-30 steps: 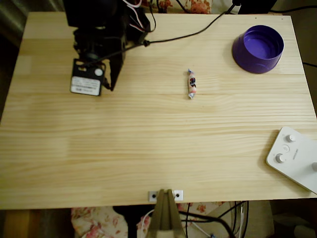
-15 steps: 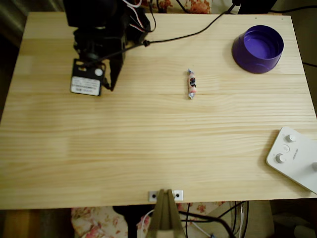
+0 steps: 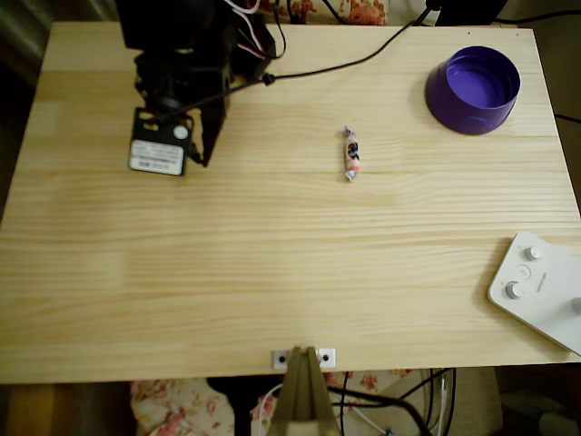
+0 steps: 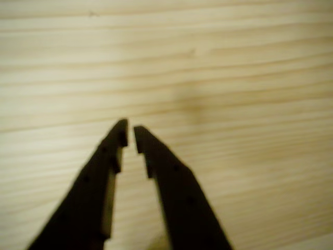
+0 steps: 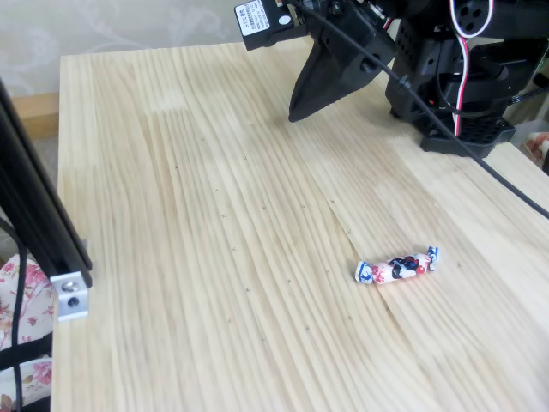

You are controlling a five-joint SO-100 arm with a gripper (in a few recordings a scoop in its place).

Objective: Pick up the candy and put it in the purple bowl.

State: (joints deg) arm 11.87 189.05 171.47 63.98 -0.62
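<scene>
Gripper poised over bare tabletop, jaws nearly closed, holding nothing. Candy lying mid-table, well apart from the purple bowl at far right. Light, probably crinkly and slippery; best pinched across the plump middle, not the twisted ends.

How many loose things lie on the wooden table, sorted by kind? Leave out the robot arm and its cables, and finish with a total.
Wrapped candy: 1
Purple bowl: 1
White device with knobs: 1
Total: 3
</scene>
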